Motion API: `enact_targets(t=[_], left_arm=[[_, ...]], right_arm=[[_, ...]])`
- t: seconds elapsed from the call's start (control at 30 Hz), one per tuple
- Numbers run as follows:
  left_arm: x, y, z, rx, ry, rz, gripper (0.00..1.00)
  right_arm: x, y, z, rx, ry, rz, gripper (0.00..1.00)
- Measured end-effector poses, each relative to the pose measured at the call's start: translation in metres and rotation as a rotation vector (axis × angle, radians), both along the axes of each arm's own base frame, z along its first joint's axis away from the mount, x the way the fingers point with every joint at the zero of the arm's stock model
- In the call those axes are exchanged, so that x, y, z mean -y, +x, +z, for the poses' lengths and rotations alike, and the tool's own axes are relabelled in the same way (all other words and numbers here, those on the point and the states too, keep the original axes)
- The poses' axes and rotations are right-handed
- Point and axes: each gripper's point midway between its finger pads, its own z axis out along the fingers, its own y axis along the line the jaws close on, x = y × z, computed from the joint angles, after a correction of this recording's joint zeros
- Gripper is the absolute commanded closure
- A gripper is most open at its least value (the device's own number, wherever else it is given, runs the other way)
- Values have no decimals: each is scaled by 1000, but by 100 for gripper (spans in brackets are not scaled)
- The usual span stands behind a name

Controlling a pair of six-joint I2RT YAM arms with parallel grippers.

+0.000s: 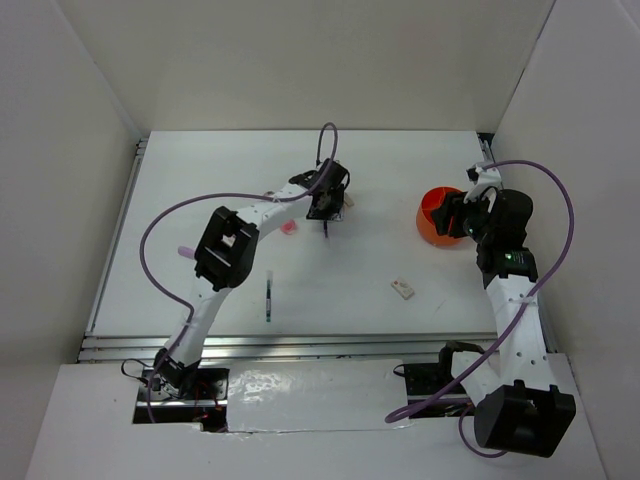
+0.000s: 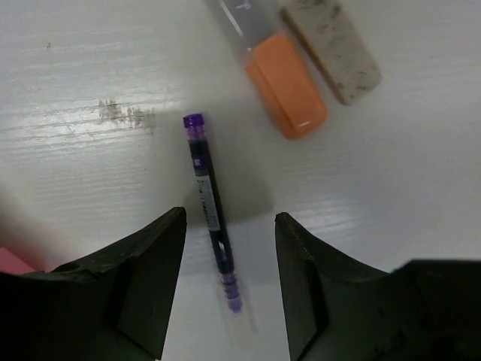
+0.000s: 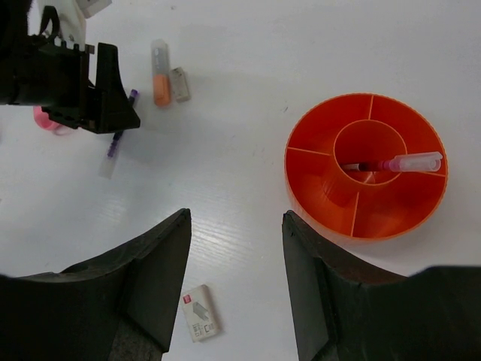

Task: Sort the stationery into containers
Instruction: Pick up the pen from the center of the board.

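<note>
Over the lilac pen (image 2: pixel 204 173), the left gripper (image 2: pixel 229 219) is down at table level, jaws closing.

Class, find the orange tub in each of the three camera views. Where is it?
Top external: orange tub right of centre, partly under the right arm.
Left wrist: not in it.
Right wrist: orange tub fills the right half, whole.
Shared landmark: small white labelled eraser, below-left of the tub in both.
</note>
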Motion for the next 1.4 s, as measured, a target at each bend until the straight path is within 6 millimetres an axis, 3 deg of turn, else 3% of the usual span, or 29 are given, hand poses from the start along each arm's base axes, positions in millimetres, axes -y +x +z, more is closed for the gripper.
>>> enact_targets(t=[0.07,0.2,0.4,0.5,0.6,0.67,0.73,0.8,0.97,1.03,1.07,1.13,1.23,1.4], left_arm=[[-4,0,-12,-14,19,21,39],[-6,6,-14,2,27,42,45],[-9,8,-15,2,28,57,70],[-11,9,-16,-9,19,64,90],[-10,6,-13,-46,-31,45,100],[-11,-4,-10,-108,-82,18,100],[-23,-12,7,-153,-139,10,100],[-33,-22,38,-166,-205,-4,100],[-45,-55,158,-25,-392,-71,100],[-45,-81,197,38,-475,-105,100],[-46,-92,207,56,-504,-112,100],[-49,-114,214,52,-547,-118,100],[-52,-133,201,-4,-577,-95,100],[-56,-143,176,-95,-584,-40,100]], right_arm=[[0,0,0,0,0,1,41],[0,0,0,0,-1,1,42],[-3,-1,-5,9,-25,17,41],[-10,-8,-8,34,-60,59,41],[-20,-17,-3,92,-119,135,40],[-29,-25,7,155,-167,197,40],[-42,-36,23,248,-230,281,40],[-62,-50,40,359,-299,387,41],[-121,-92,68,624,-453,674,43],[-150,-107,72,721,-513,782,43],[-164,-112,68,761,-546,826,44],[-197,-128,54,851,-612,916,44],[-233,-143,26,962,-726,988,44],[-258,-155,-25,1034,-914,1069,43]])
